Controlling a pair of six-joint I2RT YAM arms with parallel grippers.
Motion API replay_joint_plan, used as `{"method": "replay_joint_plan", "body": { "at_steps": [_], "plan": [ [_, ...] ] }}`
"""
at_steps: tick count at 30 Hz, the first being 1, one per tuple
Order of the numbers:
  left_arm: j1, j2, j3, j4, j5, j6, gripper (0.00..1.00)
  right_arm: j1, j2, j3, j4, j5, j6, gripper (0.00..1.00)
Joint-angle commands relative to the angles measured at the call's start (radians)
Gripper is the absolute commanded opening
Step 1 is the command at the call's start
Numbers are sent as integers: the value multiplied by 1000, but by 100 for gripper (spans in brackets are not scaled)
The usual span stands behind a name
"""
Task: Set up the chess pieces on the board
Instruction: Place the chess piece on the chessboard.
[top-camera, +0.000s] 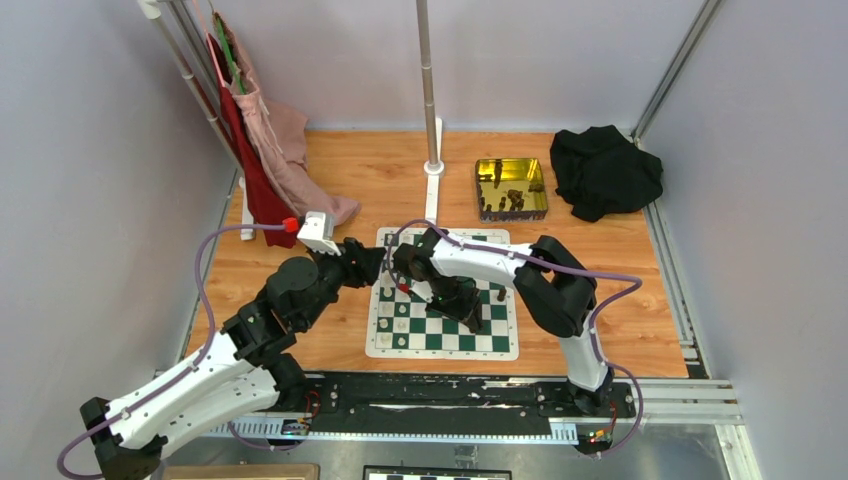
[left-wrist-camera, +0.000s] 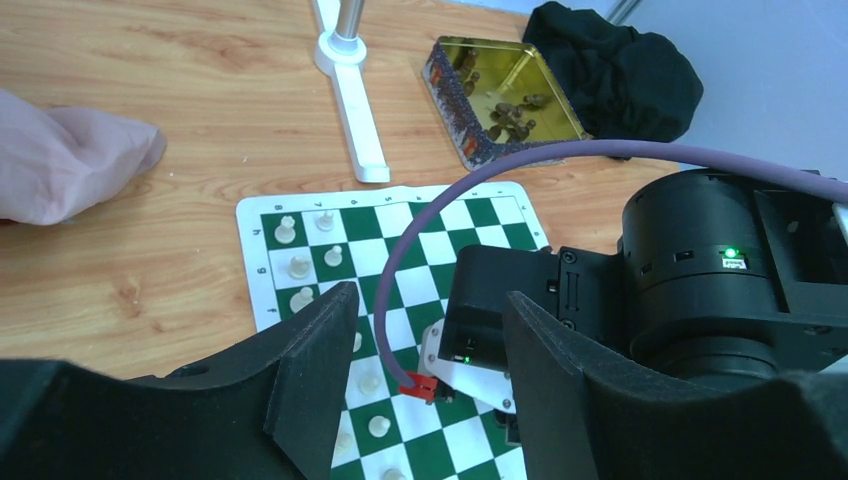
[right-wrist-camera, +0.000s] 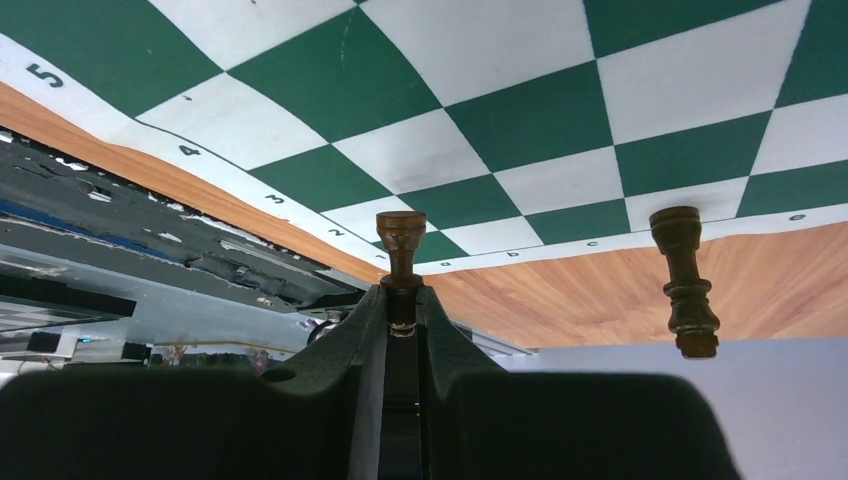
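Chess piece, dark brown turned wood (right-wrist-camera: 401, 240): pinched by its stem between the closed fingers of the right claw (right-wrist-camera: 402, 300), with one end protruding past the tips. Second dark brown piece (right-wrist-camera: 683, 280): standing apart, right of that claw, at the lettered edge of the flat green-and-white checkered board (right-wrist-camera: 530, 110) facing the tips. Left claw (left-wrist-camera: 430, 330): jaws parted, nothing held, cream-white pieces (left-wrist-camera: 300, 265) on the board beyond its left finger.

A: Which colours do you read on the board (top-camera: 455, 340)?
B: You have dark green and white checks inside a white border. Your chess pieces (right-wrist-camera: 683, 280) are dark brown, the other figures (left-wrist-camera: 300, 266) cream, the tin (left-wrist-camera: 540, 75) gold, the counter (top-camera: 620, 300) orange-brown woodgrain.
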Motion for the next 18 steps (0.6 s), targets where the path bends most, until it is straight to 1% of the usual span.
{"method": "replay_joint_plan", "body": {
  "at_steps": [1,10,13,18],
  "plan": [
    [-7,9,36,4,-27,11,60,3,6,21,-39,-15,-41,0],
    [-8,46,42,19,-22,13,60,-25,5,-18,-6,-36,-51,0],
    [-9,48,37,26,-26,13,60,-26,17,-17,0,-42,-57,3],
    [-8,62,35,34,-26,13,60,-31,23,-14,8,-49,-63,16]
  ]
}}
